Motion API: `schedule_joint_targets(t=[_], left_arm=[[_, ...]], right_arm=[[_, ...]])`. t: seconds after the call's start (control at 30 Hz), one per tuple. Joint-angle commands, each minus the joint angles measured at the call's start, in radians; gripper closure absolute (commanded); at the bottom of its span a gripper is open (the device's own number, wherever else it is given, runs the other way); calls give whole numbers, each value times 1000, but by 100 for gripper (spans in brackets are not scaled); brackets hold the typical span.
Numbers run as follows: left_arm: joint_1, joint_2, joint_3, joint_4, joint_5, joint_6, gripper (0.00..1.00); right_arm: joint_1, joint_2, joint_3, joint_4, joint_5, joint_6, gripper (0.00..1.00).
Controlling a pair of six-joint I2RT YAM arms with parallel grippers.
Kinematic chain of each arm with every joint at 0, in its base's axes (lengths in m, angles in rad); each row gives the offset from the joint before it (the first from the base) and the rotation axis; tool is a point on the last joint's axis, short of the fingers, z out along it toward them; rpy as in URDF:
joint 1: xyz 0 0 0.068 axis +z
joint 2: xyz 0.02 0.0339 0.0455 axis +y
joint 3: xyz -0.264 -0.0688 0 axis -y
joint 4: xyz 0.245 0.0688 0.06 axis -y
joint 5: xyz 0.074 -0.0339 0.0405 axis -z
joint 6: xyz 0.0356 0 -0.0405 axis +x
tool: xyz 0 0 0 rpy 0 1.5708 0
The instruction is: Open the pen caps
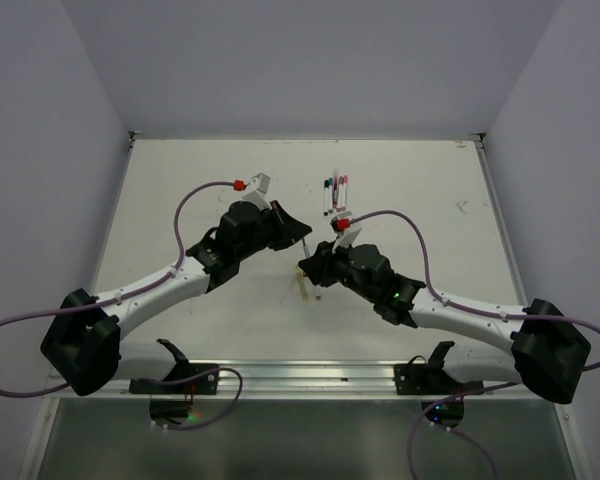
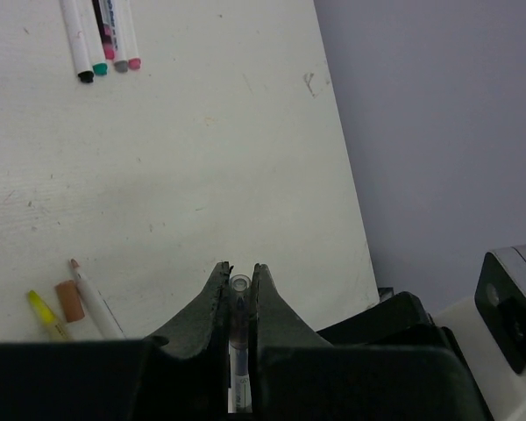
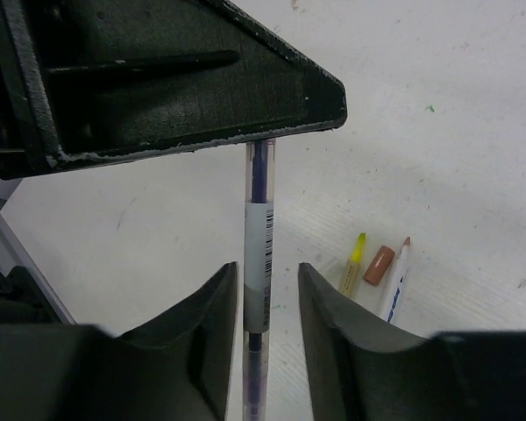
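Observation:
A thin clear pen with a dark purple core and a white label point(image 3: 259, 228) hangs above the table between the two arms. My left gripper point(image 2: 238, 274) is shut on one end of it, and the pen's clear round tip point(image 2: 238, 284) shows between the jaws. My right gripper point(image 3: 267, 276) stands open around the other end, with a gap on its right side. In the top view the left gripper point(image 1: 302, 232) and right gripper point(image 1: 308, 268) meet mid-table. A brown pen cap point(image 3: 379, 264) lies loose on the table. I cannot make out a cap on the held pen.
Beside the brown cap lie an uncapped yellow pen point(image 3: 354, 263) and a white pen with a brown tip point(image 3: 394, 281). Several white pens point(image 2: 105, 35) with black, green, grey and pink ends lie together farther back point(image 1: 335, 192). The table's right edge point(image 2: 351, 193) meets the wall.

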Motion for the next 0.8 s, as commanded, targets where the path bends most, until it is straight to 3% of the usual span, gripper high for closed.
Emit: schedule_joint_targets(t=[0.0, 0.07, 0.17, 0.33, 0.57, 0.77], left_arm=[[-3, -27, -22, 65, 24, 22, 100], [-2, -27, -24, 60, 15, 30, 100], [-2, -27, -19, 56, -3, 36, 100], [27, -15, 7, 68, -46, 22, 100], [193, 1, 24, 148, -25, -79, 100], [259, 16, 74, 146, -95, -127, 100]], right_arm=[[8, 31, 54, 32, -3, 5, 67], [6, 37, 60, 38, -3, 10, 77], [8, 37, 67, 26, -8, 10, 100], [9, 8, 25, -1, -22, -10, 100], [12, -48, -76, -9, -46, -39, 100], [14, -66, -127, -3, -62, -61, 100]])
